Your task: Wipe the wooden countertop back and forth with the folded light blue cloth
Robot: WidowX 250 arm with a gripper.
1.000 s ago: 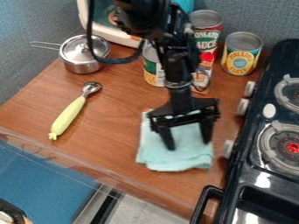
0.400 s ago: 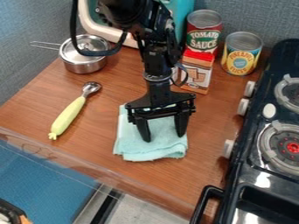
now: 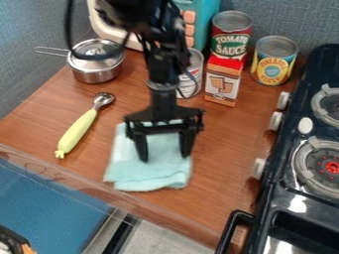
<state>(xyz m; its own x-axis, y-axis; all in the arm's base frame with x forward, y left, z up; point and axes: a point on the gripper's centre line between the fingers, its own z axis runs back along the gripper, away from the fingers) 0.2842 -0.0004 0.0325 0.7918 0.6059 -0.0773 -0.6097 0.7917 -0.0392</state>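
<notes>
Blue-grey textured wall point(image 3: 285, 20) behind; brown wood-look table point(image 3: 225, 134) with a dark stove point(image 3: 305, 198) along one side. Folded pale-green cloth point(image 3: 145, 173) lies on the table near its front edge, between the scoop point(image 3: 78, 130) and the stove. Gripper point(image 3: 164, 158) points down over it; jaws wide apart, nothing seen clasped between them, both tips appearing to rest on the cloth.

Handling, my judgement: light, even pressure through both tips should suit limp fabric. Too much may bunch the folds or drag on the wood; too little may let the tips skate. Low, slow, level travel seems best, with margin at the front edge.

Containers: silver pot point(image 3: 96, 74), lid on, contents hidden. Red-labelled can point(image 3: 230, 47), yellow-and-blue can point(image 3: 273, 64) and pale can point(image 3: 190, 79) stand upright, contents not visible. Red-topped carton point(image 3: 222, 84) upright, apparently closed; contents cannot be told.
</notes>
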